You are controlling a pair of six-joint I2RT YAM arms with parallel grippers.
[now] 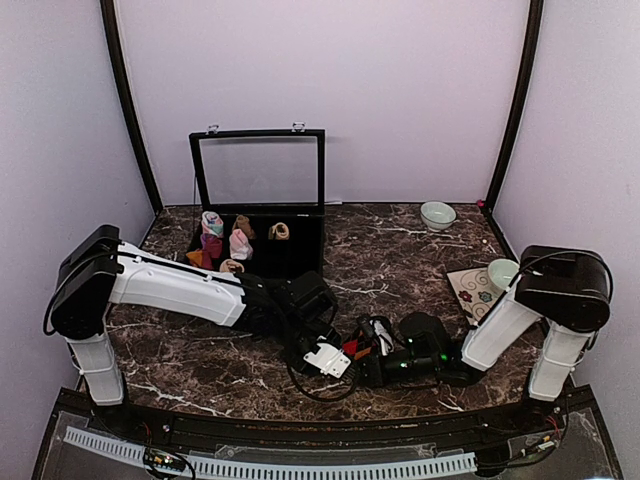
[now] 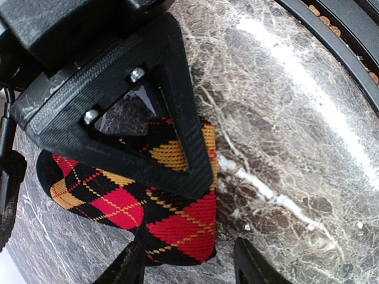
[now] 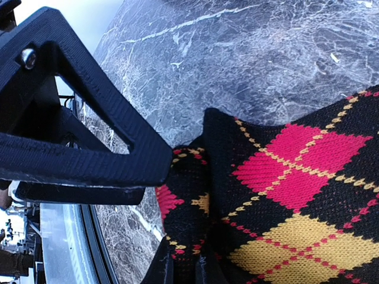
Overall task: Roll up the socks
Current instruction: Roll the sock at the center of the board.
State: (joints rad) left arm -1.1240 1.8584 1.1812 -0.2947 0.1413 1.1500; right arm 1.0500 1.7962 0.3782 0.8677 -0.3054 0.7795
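Note:
A black sock with red and yellow argyle diamonds (image 2: 177, 225) lies bunched on the marble table between my two grippers, near the front middle (image 1: 352, 347). My left gripper (image 2: 186, 267) is open, with its fingertips either side of the sock's end. My right gripper (image 3: 188, 269) is shut on a narrow fold of the sock (image 3: 284, 195). Its black triangular finger (image 2: 148, 118) lies over the sock in the left wrist view. In the top view the left gripper (image 1: 328, 358) and right gripper (image 1: 368, 362) almost meet. The cream striped sock is out of view.
An open black box (image 1: 300, 250) with its lid up holds small sock rolls at the back left. A pale bowl (image 1: 437, 214) sits at the back right. A cup (image 1: 502, 272) stands on a floral mat (image 1: 468, 292) by the right arm. The front rail (image 2: 331, 29) is close.

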